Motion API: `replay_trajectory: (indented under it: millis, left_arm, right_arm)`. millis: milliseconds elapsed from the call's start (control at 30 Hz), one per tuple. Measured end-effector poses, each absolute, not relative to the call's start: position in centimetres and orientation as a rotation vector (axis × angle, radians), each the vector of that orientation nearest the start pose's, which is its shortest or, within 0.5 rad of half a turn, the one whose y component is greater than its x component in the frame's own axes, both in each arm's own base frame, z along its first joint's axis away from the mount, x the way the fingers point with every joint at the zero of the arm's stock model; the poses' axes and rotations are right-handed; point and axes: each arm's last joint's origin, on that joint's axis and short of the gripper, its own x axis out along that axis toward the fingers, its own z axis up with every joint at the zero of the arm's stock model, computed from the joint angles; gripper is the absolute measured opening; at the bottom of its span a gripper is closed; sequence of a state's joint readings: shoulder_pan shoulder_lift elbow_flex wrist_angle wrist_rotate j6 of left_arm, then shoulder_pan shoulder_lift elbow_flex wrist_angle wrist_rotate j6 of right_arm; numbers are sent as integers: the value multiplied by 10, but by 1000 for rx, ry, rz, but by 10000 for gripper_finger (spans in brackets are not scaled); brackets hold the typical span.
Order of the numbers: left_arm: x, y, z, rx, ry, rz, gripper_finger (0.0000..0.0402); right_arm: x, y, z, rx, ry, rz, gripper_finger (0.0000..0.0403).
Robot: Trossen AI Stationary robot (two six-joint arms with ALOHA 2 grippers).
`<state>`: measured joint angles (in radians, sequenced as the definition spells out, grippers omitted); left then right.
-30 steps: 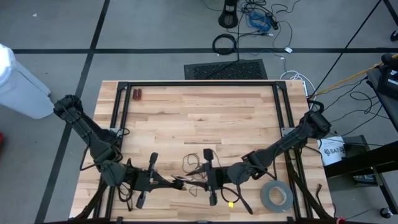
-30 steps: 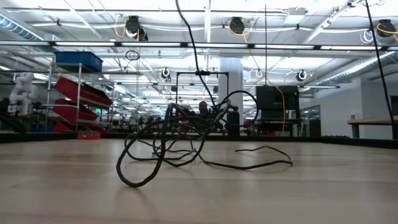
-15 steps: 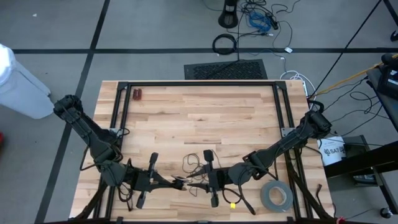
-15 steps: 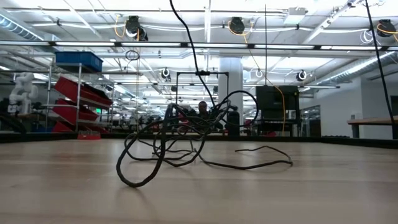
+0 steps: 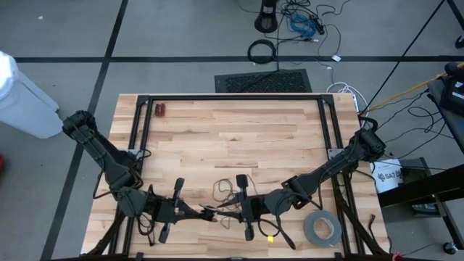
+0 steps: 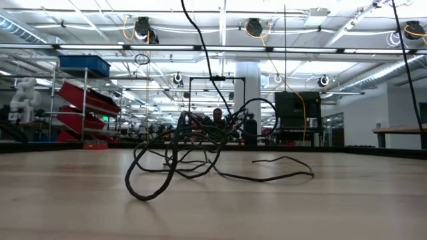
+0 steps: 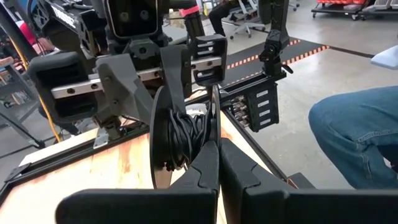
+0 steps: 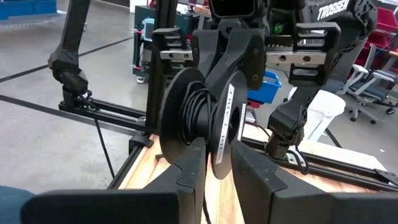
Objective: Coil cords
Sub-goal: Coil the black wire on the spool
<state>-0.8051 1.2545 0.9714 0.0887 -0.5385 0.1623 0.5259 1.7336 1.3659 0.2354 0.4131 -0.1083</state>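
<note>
Above the pale wooden worktop (image 5: 232, 138), we bring two grippers together on a flat black spool (image 8: 205, 127) wound with thin black cord (image 6: 180, 157). Left gripper (image 5: 209, 214): jaws shut on the spool. Right gripper (image 5: 226, 214): jaws narrowly parted astride its rim. We should wind slowly, keeping tension on the loose strands trailing beside it.

Both grippers meet at the near edge of the table (image 5: 232, 127), left gripper (image 5: 205, 213) tip to tip with the right gripper (image 5: 226, 214), thin black cord (image 5: 223, 190) tangled just behind them, and a grey tape roll (image 5: 322, 228) off to the right of the right gripper.
</note>
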Motion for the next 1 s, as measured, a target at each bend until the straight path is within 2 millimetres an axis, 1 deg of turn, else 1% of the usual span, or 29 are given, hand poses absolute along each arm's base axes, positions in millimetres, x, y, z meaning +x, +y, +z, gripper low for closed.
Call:
replay_trajectory:
  millis: [400,1000]
  left_arm:
    - [205,-192,326,282,131,-278,0]
    - [205,-192,326,259,127,-277,0]
  right_arm:
    - [353,196,324,-166,104,127,64]
    - [359,191,319,-175,112,110,64]
